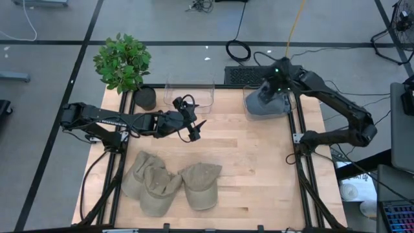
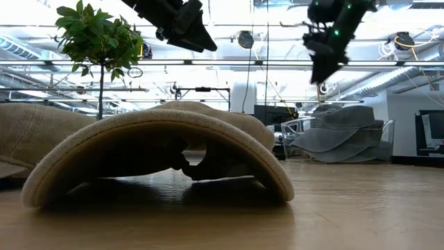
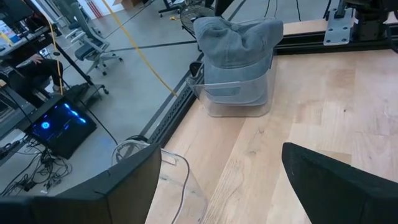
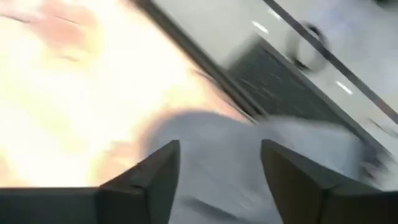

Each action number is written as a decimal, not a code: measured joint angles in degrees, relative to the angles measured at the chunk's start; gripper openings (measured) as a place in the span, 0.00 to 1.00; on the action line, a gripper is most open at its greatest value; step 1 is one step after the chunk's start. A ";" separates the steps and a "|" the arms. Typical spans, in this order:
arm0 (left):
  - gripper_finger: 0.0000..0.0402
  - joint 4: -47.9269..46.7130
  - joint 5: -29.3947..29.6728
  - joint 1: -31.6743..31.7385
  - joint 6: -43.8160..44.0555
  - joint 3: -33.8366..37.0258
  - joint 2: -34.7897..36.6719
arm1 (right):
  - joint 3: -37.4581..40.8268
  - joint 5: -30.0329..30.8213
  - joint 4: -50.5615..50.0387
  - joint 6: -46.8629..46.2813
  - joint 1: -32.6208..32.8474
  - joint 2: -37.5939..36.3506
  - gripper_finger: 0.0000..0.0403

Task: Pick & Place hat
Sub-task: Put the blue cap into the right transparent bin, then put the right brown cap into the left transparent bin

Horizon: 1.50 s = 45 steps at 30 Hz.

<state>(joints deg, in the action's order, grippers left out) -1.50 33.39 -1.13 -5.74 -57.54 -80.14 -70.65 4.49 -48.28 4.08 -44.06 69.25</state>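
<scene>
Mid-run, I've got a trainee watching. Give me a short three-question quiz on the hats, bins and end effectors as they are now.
1. True or false: the grey hats sit in the right bin.
2. How many tan hats lie on the table?
   A. two
   B. three
   C. five
3. Fill in: the empty bin stands beside the ____.

Key
1. True. The right end effector hangs open above them, holding nothing.
2. B, in a row at the near edge.
3. Plant. The left end effector hovers open near that bin, also holding nothing.
</scene>
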 joint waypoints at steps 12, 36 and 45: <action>0.85 -0.03 0.00 0.11 0.41 0.00 0.00 | 10.79 2.26 12.20 7.10 1.60 6.79 0.02; 0.85 0.00 -0.02 0.09 0.24 0.00 0.00 | 19.91 -0.17 23.49 1.65 0.34 -0.15 0.00; 0.85 0.28 -0.11 0.09 2.12 0.00 0.00 | 19.71 -7.79 28.53 -0.38 5.97 -11.04 0.01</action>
<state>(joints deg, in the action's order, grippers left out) -1.22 33.28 -1.04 -3.62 -57.54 -80.14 -50.94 -3.30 -19.76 3.70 -38.09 58.21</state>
